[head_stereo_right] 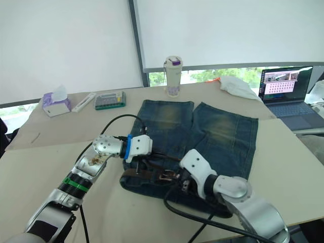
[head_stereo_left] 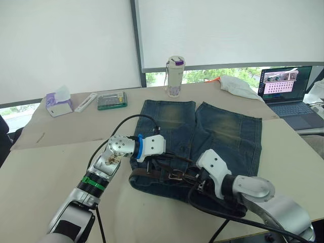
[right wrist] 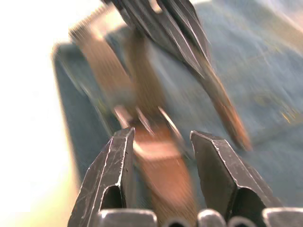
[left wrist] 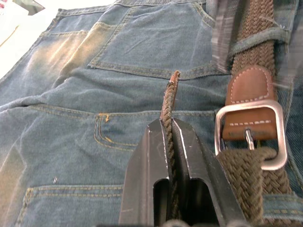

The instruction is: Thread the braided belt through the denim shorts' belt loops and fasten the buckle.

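Both grippers work low over the waistband of the denim shorts [head_stereo_left: 202, 131], which lie flat on the table [head_stereo_left: 45, 167] with the legs pointing away. Clamped between the fingers of the left gripper [left wrist: 169, 142] is the free end of the braided belt [left wrist: 246, 184], its reddish tip standing up edge-on just beside the buckle [left wrist: 251, 135]. That silver frame lies flat on the denim with a leather tab and its prong inside it, and further along the strap passes under one of the belt loops [left wrist: 258, 40]. The right gripper [right wrist: 161, 146] hovers with its fingers apart over the leather part of the belt; this view is smeared, so it probably holds nothing, though I would not swear to it.

Handling should be easy on weight, awkward on shape: the weave is light, limp and grippy, so it flops beyond any pinch, while the leather tip is stiffer. Holding close behind that tip seems the best way to steer it through the frame.
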